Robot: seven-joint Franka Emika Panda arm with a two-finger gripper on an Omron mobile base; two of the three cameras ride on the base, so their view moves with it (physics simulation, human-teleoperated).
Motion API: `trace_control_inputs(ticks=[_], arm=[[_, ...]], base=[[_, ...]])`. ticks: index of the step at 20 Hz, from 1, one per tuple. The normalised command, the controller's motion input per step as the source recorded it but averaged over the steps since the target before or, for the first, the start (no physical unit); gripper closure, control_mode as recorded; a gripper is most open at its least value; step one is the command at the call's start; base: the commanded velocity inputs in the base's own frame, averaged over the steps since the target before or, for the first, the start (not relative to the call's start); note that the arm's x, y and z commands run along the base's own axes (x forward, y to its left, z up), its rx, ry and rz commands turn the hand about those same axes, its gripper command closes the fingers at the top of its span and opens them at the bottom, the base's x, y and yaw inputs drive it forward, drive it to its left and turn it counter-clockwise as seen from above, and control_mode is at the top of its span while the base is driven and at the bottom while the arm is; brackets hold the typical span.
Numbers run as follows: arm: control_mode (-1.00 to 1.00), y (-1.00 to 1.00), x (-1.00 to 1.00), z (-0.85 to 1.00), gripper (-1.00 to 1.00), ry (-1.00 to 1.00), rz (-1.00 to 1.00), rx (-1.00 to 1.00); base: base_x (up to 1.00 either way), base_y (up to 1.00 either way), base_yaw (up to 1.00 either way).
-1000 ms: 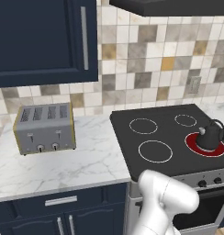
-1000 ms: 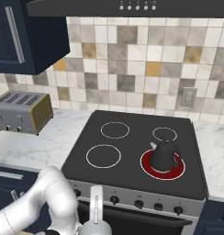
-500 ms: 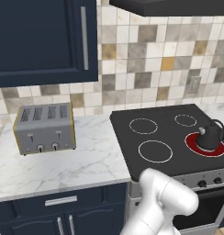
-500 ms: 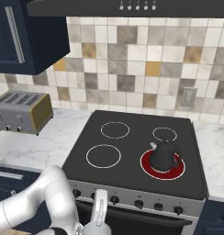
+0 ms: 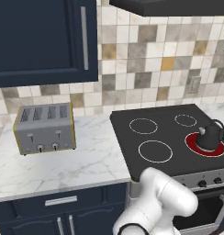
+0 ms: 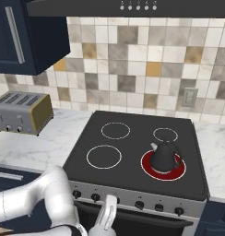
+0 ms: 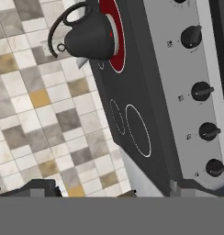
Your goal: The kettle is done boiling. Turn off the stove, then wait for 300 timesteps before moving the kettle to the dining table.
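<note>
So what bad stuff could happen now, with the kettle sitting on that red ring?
The burner under the kettle glows red, so it is probably hot; the task's wait guards against grabbing too soon. The stove has a row of look-alike knobs, so the end effector could turn the wrong one and leave the burner on.

Both base cams look down fwd, sharing stove [image 5: 178, 137]; hand cam rolled sideways, close by knobs [image 7: 201, 92].

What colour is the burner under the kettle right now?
Glowing red, unlike the other burners; the burner under the kettle shows best in the right base view.
</note>
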Motion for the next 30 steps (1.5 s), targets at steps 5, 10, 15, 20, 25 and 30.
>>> trace_control_inputs(ticks=[5,10,15,20,25,30], arm=[[-1.0,-0.22,0.23,-0.27,-1.0,0.0,-0.07,0.06],[-1.0,-0.12,0.32,-0.19,-1.0,0.0,-0.08,0.0],[-1.0,-0.09,0.29,-0.23,-1.0,0.0,-0.07,0.0],[-1.0,-0.08,0.14,-0.32,-1.0,0.0,-0.05,0.0],[-1.0,-0.11,0.03,-0.32,-1.0,0.0,-0.02,0.0],[-1.0,-0.24,0.0,-0.3,-1.0,-0.02,0.0,0.0]], base=[[0.0,0.0,0.0],[0.0,0.0,0.0],[0.0,0.0,0.0],[0.0,0.0,0.0],[0.0,0.0,0.0],[0.0,0.0,0.0]])
